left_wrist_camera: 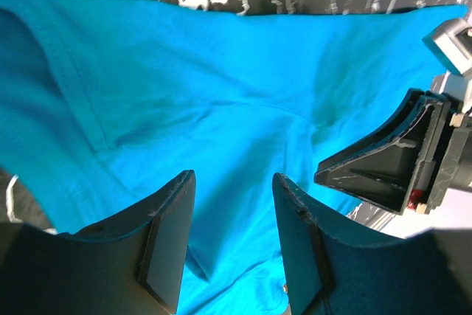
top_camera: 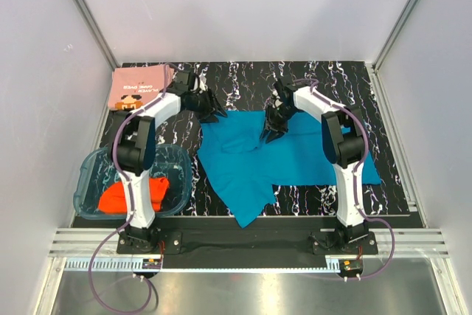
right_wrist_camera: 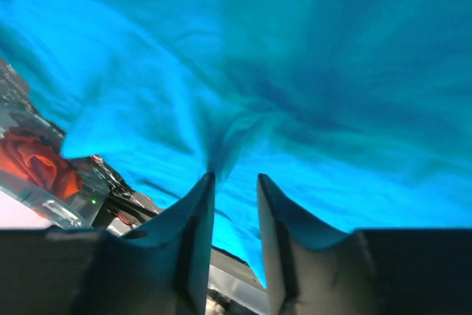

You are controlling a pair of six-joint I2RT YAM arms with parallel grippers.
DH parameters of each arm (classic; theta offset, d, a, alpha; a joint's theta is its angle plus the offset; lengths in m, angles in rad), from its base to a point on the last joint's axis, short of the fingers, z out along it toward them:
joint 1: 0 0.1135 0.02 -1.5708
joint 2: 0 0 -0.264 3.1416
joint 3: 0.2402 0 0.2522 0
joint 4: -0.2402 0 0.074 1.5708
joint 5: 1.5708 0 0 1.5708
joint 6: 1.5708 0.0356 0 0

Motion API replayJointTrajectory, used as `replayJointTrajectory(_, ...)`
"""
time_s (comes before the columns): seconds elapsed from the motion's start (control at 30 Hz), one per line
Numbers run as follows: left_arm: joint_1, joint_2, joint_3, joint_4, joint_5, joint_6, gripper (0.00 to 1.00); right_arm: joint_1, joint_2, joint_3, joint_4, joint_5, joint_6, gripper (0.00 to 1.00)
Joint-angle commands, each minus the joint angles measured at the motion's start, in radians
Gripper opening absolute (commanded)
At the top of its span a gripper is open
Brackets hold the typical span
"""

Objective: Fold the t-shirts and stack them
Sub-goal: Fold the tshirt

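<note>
the blue shirt (top_camera: pixel 280 156) lies spread out but crumpled in the middle of the counter (top_camera: pixel 346 86). the pink shirt (top_camera: pixel 140 82) sits folded at the far left corner. the orange shirt (top_camera: pixel 122 197) is bunched up in the tub (top_camera: pixel 92 164) at the near left.

the right tool (right_wrist_camera: pixel 234 178) is down on the blue shirt near its middle. its fingers are a little apart, and the cloth gathers into a point right at the tips. i cannot tell if it pinches the cloth or not. the left tool (left_wrist_camera: pixel 233 182) hangs over the far left part of the blue shirt. its fingers are partly open and it holds nothing.

if the right tool has only a thin bit of cloth, the shirt may slip out when it lifts. if it grabs two layers, the fold may come out lumpy. the two tools are close, so they could bump.

the top view shows all three shirts and the tub, and the right tool's tips. the right wrist view shows the gathered cloth at those tips. the left wrist view shows the right tool just beside the left one.
</note>
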Motion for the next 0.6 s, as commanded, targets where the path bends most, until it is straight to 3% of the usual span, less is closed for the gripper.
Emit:
replayJointTrajectory(0.0,-0.004,0.029,0.003,0.047,0.045,-0.031,0.51,-0.001,-0.051,-0.073,0.108,-0.076,0.067,0.29)
replayJointTrajectory(0.1,-0.004,0.035,-0.003,0.049,0.039,-0.031,0.5,0.001,-0.063,-0.126,0.189,-0.133,0.106,0.27)
replayJointTrajectory(0.23,-0.004,0.048,-0.006,0.049,0.041,-0.033,0.5,0.001,-0.083,-0.171,0.281,-0.162,0.148,0.37)
replayJointTrajectory(0.37,-0.004,0.066,0.003,0.035,0.039,-0.031,0.5,0.001,-0.075,-0.173,0.274,-0.156,0.143,0.38)
replayJointTrajectory(0.43,-0.003,0.077,0.01,0.023,0.037,-0.028,0.5,0.001,-0.063,-0.164,0.269,-0.164,0.143,0.36)
replayJointTrajectory(0.57,-0.004,0.101,0.025,-0.006,0.033,-0.024,0.49,-0.001,-0.049,-0.127,0.203,-0.129,0.114,0.16)
